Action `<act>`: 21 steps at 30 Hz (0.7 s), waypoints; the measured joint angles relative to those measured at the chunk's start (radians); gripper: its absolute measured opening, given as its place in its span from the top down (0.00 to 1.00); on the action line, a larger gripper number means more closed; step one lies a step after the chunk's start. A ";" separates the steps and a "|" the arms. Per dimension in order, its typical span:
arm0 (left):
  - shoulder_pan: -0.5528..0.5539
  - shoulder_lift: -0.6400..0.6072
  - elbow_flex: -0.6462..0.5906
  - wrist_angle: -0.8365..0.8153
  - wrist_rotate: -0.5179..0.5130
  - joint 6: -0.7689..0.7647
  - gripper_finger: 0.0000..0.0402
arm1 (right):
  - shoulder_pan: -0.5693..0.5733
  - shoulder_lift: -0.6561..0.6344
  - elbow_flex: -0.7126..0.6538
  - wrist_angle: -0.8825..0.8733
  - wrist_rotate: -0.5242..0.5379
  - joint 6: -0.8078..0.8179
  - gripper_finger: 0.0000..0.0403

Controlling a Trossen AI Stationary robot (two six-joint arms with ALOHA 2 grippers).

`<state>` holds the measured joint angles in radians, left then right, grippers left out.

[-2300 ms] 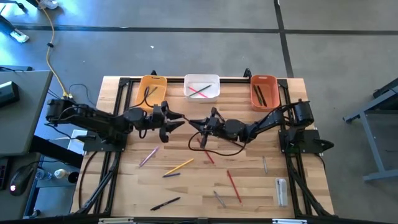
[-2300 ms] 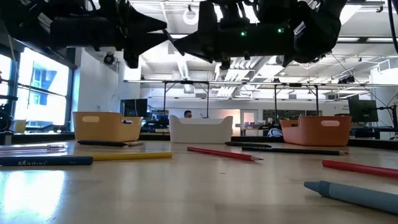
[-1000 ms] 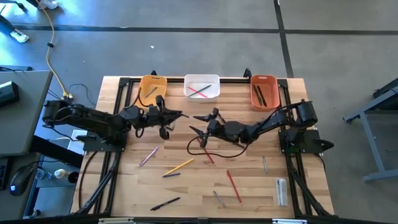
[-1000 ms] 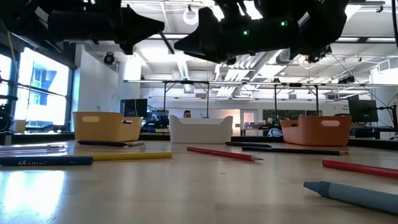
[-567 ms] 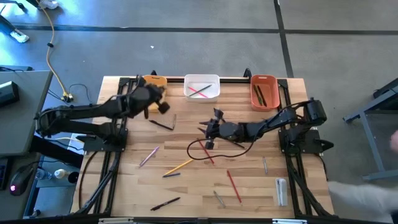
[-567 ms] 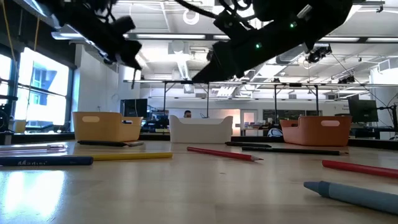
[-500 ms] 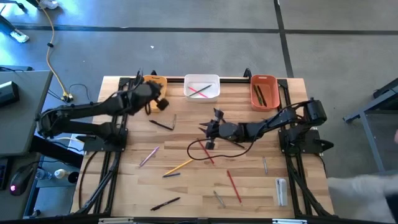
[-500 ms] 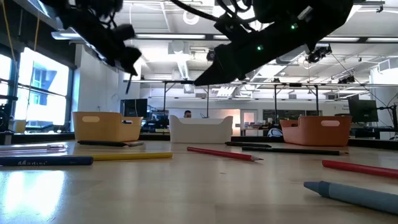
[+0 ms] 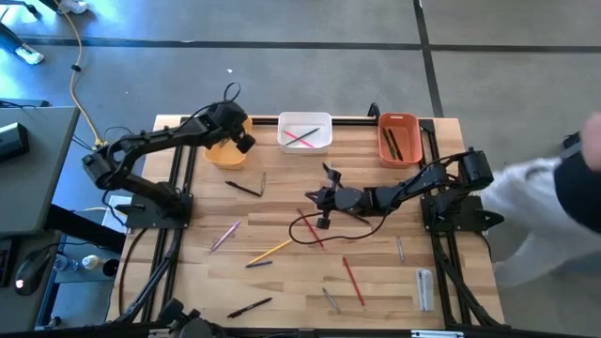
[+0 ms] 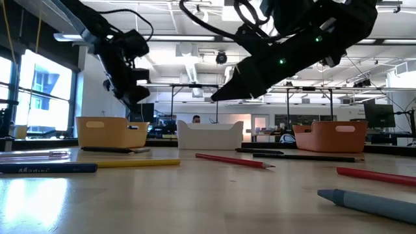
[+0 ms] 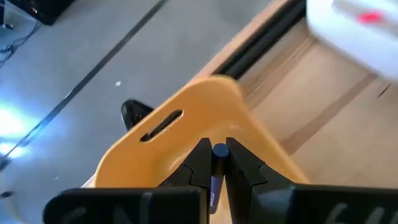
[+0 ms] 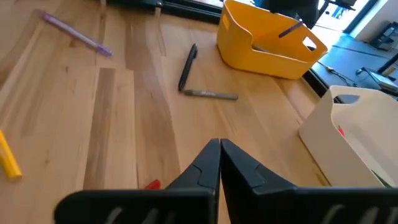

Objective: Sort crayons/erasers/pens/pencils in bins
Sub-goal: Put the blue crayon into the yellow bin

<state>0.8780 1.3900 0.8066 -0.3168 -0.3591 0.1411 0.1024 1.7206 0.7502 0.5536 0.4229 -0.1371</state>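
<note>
My left gripper (image 9: 242, 143) hangs over the yellow-orange bin (image 9: 225, 150) at the far left, shut on a dark bluish-purple stick (image 11: 217, 168). My right gripper (image 9: 310, 197) hovers above mid-table, shut, with nothing between its fingers (image 12: 219, 144). A black pen (image 12: 188, 66) and a grey pen (image 12: 208, 94) lie flat on the wood between it and that bin. The white bin (image 9: 305, 131) holds a pink pencil and a dark one. The red-orange bin (image 9: 396, 139) holds dark pens. My left gripper pinches the stick between its two fingers. The stick runs along the gap between them, and its round end (image 11: 219, 150) shows at the fingertips. The fingers slant downward. The stick is lifted clear above the yellow-orange bin (image 11: 186, 124).
Loose on the near half lie a yellow pencil (image 9: 270, 252), a pink one (image 9: 223, 235), red ones (image 9: 353, 280), a black pen (image 9: 249, 307) and a whitish eraser (image 9: 424, 286). A black cable (image 9: 305, 225) loops below my right gripper. A blurred person (image 9: 563, 197) stands at the table's right edge.
My left gripper has swung from mid-table toward the far left corner and tipped downward, carrying the stick over the yellow-orange bin. My right gripper has shut on nothing and dipped slightly. A person has come in at the right edge.
</note>
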 joint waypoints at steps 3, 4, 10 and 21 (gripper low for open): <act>-0.002 0.024 0.013 -0.035 -0.058 0.001 0.99 | -0.011 0.000 0.000 0.029 -0.016 -0.003 0.99; -0.002 0.024 0.016 -0.040 -0.076 0.001 0.99 | -0.017 0.000 0.000 0.046 -0.018 -0.006 1.00; -0.001 0.020 0.017 -0.095 -0.108 -0.008 0.98 | -0.097 0.000 0.000 0.148 -0.066 -0.047 1.00; -0.001 0.020 0.011 -0.122 -0.011 -0.035 0.98 | -0.283 0.000 0.000 0.245 -0.167 -0.107 1.00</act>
<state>0.8769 1.4097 0.8178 -0.4392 -0.3698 0.1059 -0.1804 1.7206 0.7506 0.7986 0.2563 -0.2441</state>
